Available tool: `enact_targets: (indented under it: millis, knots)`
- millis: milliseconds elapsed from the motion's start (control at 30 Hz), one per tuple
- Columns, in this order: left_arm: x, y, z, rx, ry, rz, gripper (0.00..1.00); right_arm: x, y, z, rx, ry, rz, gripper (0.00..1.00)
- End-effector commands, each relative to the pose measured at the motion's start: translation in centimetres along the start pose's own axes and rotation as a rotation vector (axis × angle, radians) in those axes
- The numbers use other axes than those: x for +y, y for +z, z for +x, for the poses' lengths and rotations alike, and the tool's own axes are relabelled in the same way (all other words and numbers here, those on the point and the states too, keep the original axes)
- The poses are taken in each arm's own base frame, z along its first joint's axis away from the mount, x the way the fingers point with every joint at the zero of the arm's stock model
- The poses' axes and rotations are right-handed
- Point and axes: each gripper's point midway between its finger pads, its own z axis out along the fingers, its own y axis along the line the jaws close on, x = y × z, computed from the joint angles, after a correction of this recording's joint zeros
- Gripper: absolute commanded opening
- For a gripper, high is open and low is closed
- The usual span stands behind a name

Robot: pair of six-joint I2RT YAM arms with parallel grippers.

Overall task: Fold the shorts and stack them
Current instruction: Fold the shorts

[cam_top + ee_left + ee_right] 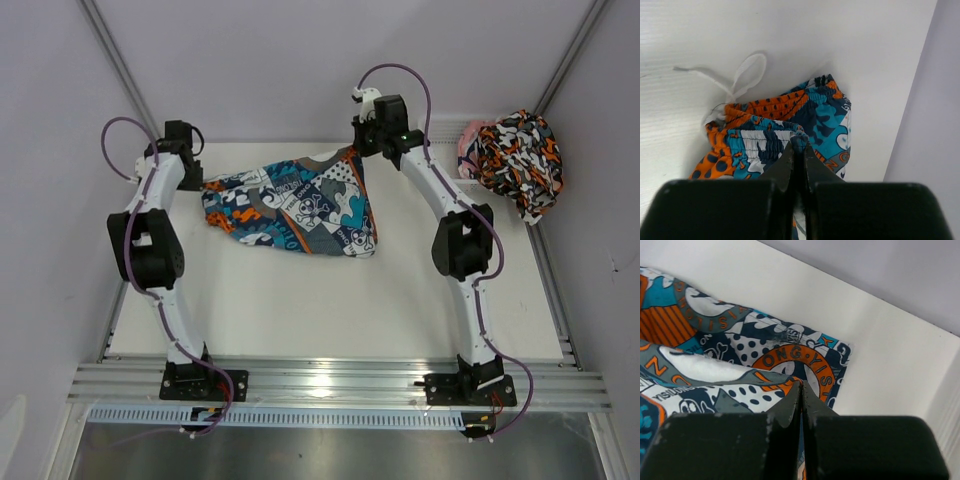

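The teal-blue, orange and white shorts [290,208] with round emblems lie spread across the back of the table, stretched between both grippers. At their left end, my left gripper [206,184] is shut on the gathered waistband [799,142]; their white drawstring [742,75] trails loose on the table. My right gripper [357,152] is shut on the shorts' upper right edge, and its tips [801,386] pinch a fold of fabric beside an orange emblem [795,360]. A second pair of shorts [520,160], blotched orange, black, white and grey, sits bunched at the back right corner.
A pinkish item [468,140] shows behind the blotched shorts. Grey walls close in the table [330,300] on the left, back and right. The wall [930,150] stands close to the left gripper. The arm bases are bolted to the rail [340,380] at the near edge.
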Motion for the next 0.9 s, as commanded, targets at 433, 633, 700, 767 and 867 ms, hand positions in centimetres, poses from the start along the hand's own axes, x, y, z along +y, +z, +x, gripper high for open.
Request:
enact_targets:
  millis: [433, 633, 700, 767, 867]
  knots:
    - [-9.5, 3.8, -2.1, -0.081, -0.074, 0.277, 0.96, -6.6, 6.4, -1.6, -0.224, 0.068, 0.138, 0.82]
    - [-12.2, -0.6, -4.9, -0.181, 0.067, 0.387, 0.99, -5.5, 3.9, -2.6, -0.205, 0.068, 0.078, 0.86]
    - [-12.9, -2.0, -4.3, -0.185, 0.24, 0.457, 0.99, -4.5, 2.4, -3.2, -0.196, 0.11, 0.041, 0.86]
    - [-12.9, -2.6, -2.5, -0.145, 0.384, 0.493, 0.99, -3.4, 2.0, -1.4, -0.129, 0.151, -0.005, 0.85]
    - [-9.9, -2.2, -1.2, -0.114, 0.527, 0.41, 0.99, -2.2, 0.8, -0.3, -0.064, 0.235, -0.093, 0.85]
